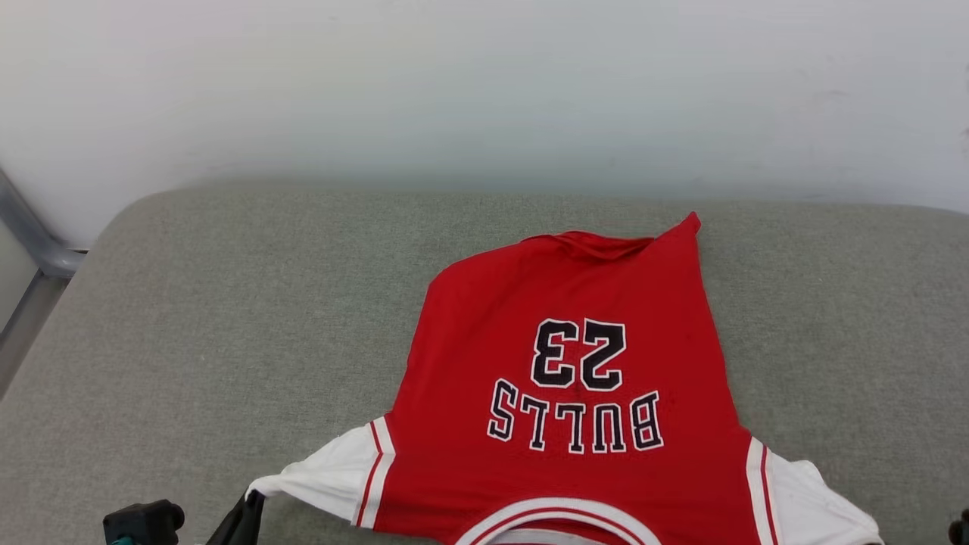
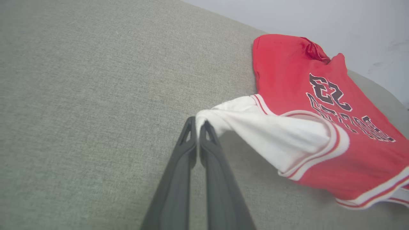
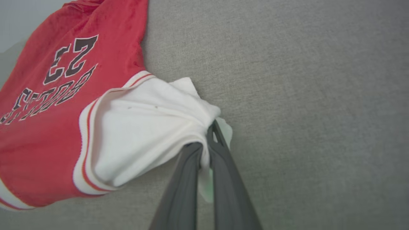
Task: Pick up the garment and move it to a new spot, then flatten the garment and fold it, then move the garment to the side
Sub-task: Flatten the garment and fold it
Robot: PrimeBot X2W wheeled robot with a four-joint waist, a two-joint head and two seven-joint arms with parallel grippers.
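Shirt (image 1: pixel 568 356) is on the grey pad (image 1: pixel 189 303), right of centre in head view. Front is up, collar (image 1: pixel 556 518) nearest me, hem (image 1: pixel 606 244) toward the wall (image 1: pixel 484 76). Print reads upside down from here: 23 above BULLS. Hem isn't flat: its far right corner comes to a point and the edge beside it is rumpled.

Left gripper (image 2: pixel 198 123): fingers together, pinching the tip of the left sleeve (image 2: pixel 255 127). White cloth is stretched from the tips back to the red body and lifted off the pad, with shadow under it.

Right gripper (image 3: pixel 207 137): clamped on the end of the right sleeve (image 3: pixel 143 127). Cloth is bunched around the tips and a bit of white hangs between the fingers.

Both sleeves are pulled outward, one on each side of the collar. Body lies mostly smooth between them. Grey metal rail (image 1: pixel 30 235) sits at the pad's far left corner.
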